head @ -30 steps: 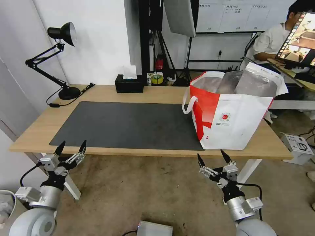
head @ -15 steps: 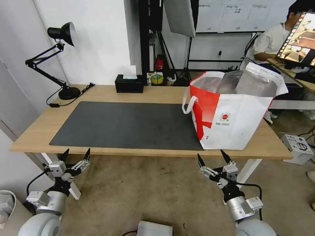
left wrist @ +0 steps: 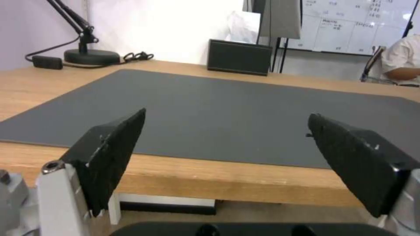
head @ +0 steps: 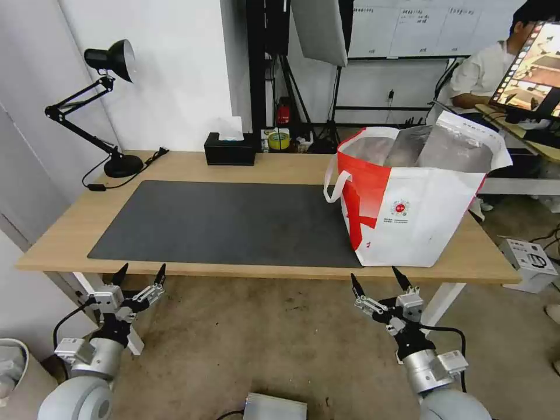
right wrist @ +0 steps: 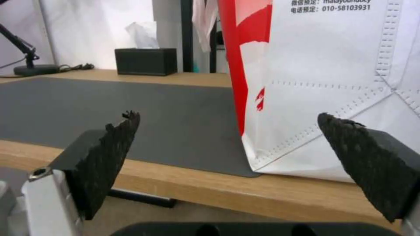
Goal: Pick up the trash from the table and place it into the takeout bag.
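Right wrist view: takeout bag reads "010-58103931"; left hand and right hand spread.

Left gripper and right gripper both spread wide

We cannot see the floor of the takeout bag: its walls hide whatever lies inside. In the right wrist view its top is cut off, and the print beneath its logo is large enough to read.
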